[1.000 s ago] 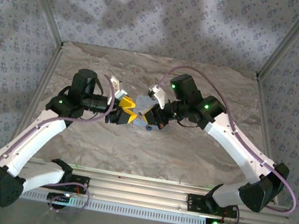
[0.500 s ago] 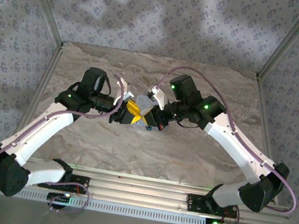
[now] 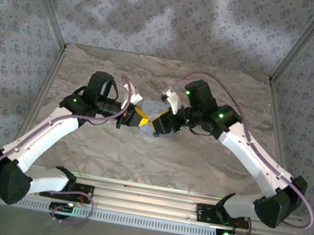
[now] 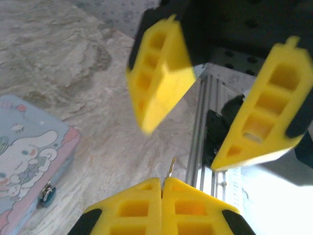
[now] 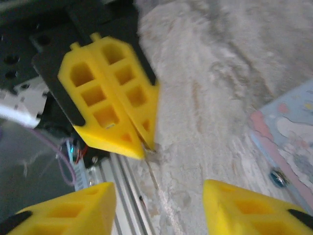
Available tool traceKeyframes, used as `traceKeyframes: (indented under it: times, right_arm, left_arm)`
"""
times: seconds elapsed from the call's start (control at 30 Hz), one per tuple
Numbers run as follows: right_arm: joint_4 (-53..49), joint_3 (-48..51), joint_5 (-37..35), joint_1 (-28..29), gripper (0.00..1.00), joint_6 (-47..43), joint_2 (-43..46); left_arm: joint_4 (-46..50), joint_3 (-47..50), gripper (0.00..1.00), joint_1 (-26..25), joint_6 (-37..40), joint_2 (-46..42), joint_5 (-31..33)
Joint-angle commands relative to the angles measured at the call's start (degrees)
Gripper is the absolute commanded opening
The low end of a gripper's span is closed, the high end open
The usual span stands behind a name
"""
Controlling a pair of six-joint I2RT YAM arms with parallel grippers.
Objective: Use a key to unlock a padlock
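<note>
The left gripper (image 4: 161, 186) pinches the key (image 4: 171, 166), the right gripper (image 5: 159, 193) stands spread opposite; the padlock (image 4: 47, 193), beside them, is not yet entered.

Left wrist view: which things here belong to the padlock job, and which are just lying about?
For the job: padlock; key, pinched in the shut left end effector; open right end effector.
Lying about: cartoon tin, the padlock at its edge; metal rail.
</note>
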State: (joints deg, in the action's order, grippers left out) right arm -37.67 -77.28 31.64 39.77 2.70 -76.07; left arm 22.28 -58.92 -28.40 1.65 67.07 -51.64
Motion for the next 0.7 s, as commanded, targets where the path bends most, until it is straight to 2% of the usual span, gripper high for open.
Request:
traceKeyframes:
  times: [0.0, 0.13, 0.2, 0.3, 0.47, 0.67]
  right_arm:
    - [9.9, 4.2, -6.7, -3.7, 0.57, 7.5, 7.2]
    - [19.2, 11.6, -13.1, -7.1, 0.61, 18.9, 12.4]
    - [25.0, 15.4, -13.4, -7.6, 0.65, 26.7, 13.7]
    - [33.6, 19.2, -11.2, -7.4, 0.68, 36.1, 13.5]
    - [45.9, 21.9, -9.6, -5.2, 0.65, 42.6, 12.4]
    - [51.2, 20.5, -8.2, -3.0, 0.58, 42.7, 11.2]
  left_arm:
    - [-9.5, 4.0, 0.00, 0.9, -12.7, -2.7, 5.4]
    - [-22.3, 9.2, 0.00, 2.1, -26.0, -6.5, 9.9]
    - [-29.3, 11.3, 0.00, 2.3, -34.1, -8.1, 12.8]
    - [-39.7, 13.2, 0.00, 2.1, -44.8, -8.4, 14.0]
    - [-47.2, 12.7, 0.00, -0.2, -53.2, -7.0, 15.5]
    - [-50.2, 11.5, 0.00, -2.4, -56.4, -5.5, 15.7]
